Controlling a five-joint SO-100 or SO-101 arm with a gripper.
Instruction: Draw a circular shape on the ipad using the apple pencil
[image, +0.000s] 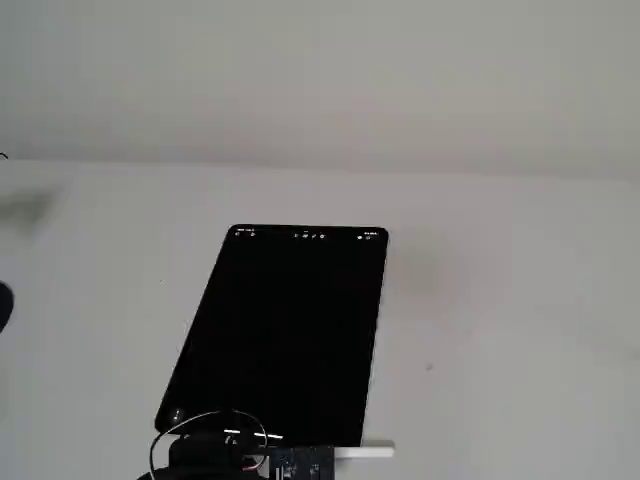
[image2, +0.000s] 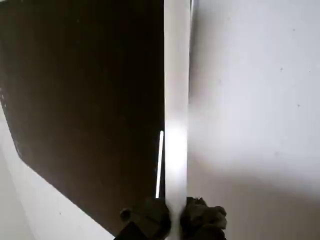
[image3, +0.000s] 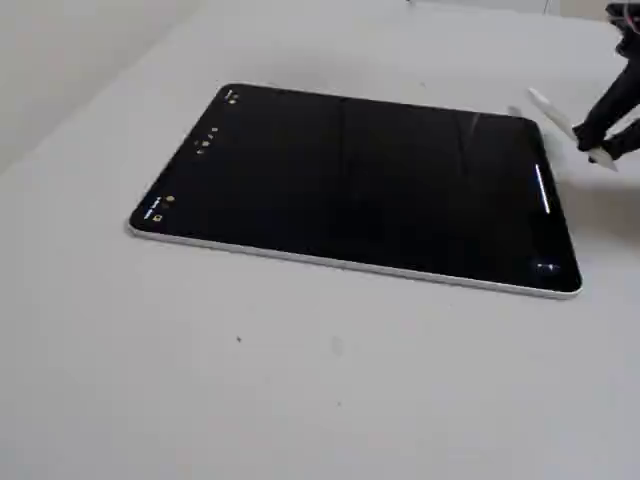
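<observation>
A glossy, smooth black screen is seen on the ipad (image3: 350, 180), edged in pale metal-like trim. The pencil (image2: 176, 100) is shown as smooth white plastic, the table (image3: 300, 400) as matt white.

Nothing readable — the ipad (image3: 350, 180) shows only tiny blurred icons.

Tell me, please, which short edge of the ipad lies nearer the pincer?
The edge opposite the icon row; the pincer holds the apple pencil beside it.
</observation>
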